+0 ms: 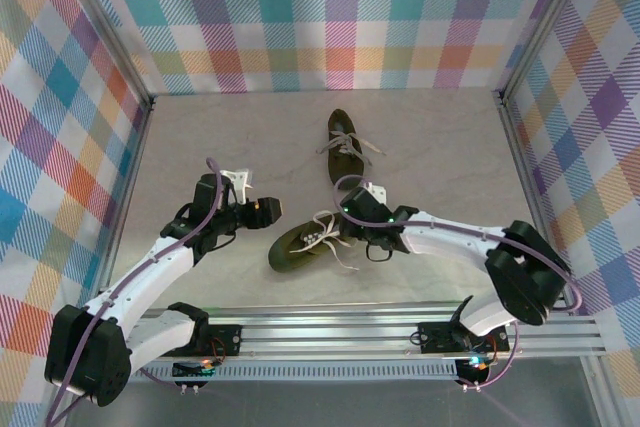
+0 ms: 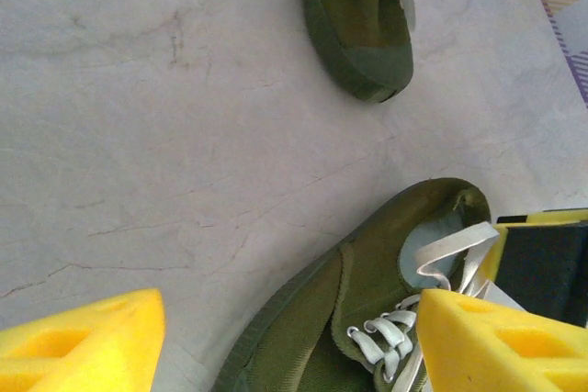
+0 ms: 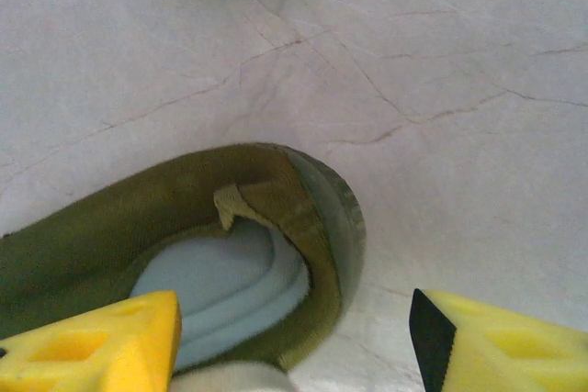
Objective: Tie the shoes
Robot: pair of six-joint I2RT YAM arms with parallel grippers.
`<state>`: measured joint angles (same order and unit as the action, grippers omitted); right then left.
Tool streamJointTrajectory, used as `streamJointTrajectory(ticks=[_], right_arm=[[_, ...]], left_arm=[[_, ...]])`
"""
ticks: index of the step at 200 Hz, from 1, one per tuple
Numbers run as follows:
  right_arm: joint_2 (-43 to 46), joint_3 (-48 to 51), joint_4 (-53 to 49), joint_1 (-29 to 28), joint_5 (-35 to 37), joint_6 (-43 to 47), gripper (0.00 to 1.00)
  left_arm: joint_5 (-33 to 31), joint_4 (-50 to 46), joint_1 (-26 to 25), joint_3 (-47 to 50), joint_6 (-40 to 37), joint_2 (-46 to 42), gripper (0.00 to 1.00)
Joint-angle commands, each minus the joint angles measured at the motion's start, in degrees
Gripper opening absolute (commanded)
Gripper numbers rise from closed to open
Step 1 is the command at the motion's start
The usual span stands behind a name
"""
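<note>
Your left jaws hang spread wide above the table [image 1: 200, 147], just left of the near shoe [image 1: 298, 245], whose white laces [image 1: 325, 230] lie loose. Your right jaws, likewise spread, sit over that shoe's heel from the right, one finger [image 3: 92, 341] above its opening. The far shoe [image 1: 345, 145] lies beyond.
</note>
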<state>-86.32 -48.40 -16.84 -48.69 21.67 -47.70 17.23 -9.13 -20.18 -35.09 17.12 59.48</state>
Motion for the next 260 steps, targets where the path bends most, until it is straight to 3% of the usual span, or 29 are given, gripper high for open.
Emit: streamJointTrajectory(ticks=[1, 20, 53, 82, 97, 135, 154, 184, 260], right_arm=[[-4.3, -4.4, -1.3, 0.9, 0.5, 1.0, 0.63], [-5.4, -5.4, -2.5, 1.0, 1.7, 2.2, 0.52], [-5.0, -6.7, -3.4, 2.2, 3.7, 5.6, 0.21], [-1.8, -6.5, -4.7, 4.0, 6.6, 9.5, 0.06], [0.9, -4.9, -2.6, 5.6, 4.8, 13.7, 0.00], [4.4, -6.5, 6.1, 6.1, -7.5, 30.3, 0.00], [1.0, -12.5, 6.6, 6.1, -8.2, 34.9, 0.00], [-12.4, -29.7, 0.9, 8.1, -5.1, 44.5, 0.00], [-44.0, -71.5, -5.2, 14.9, -15.4, 56.3, 0.00]], left_arm=[[-1.2, -1.0, -0.4, -0.4, -0.5, -1.3, 0.72], [-2.5, -1.4, -0.4, -0.3, -0.4, -2.1, 0.72], [-5.8, -1.6, -0.4, -0.7, 0.5, -2.8, 0.72], [-9.2, -2.5, -0.4, -1.9, 1.5, -3.2, 0.72], [-10.8, -2.5, -0.4, -2.1, 1.9, -4.0, 0.73], [-15.3, -4.4, -0.4, -3.7, 2.5, -5.8, 0.73], [-16.8, -5.1, -0.4, -4.2, 2.5, -6.6, 0.73], [-17.6, -6.0, -0.4, -4.5, 2.7, -7.4, 0.73], [-17.7, -9.3, -0.3, -5.7, 3.1, -7.1, 0.73]])
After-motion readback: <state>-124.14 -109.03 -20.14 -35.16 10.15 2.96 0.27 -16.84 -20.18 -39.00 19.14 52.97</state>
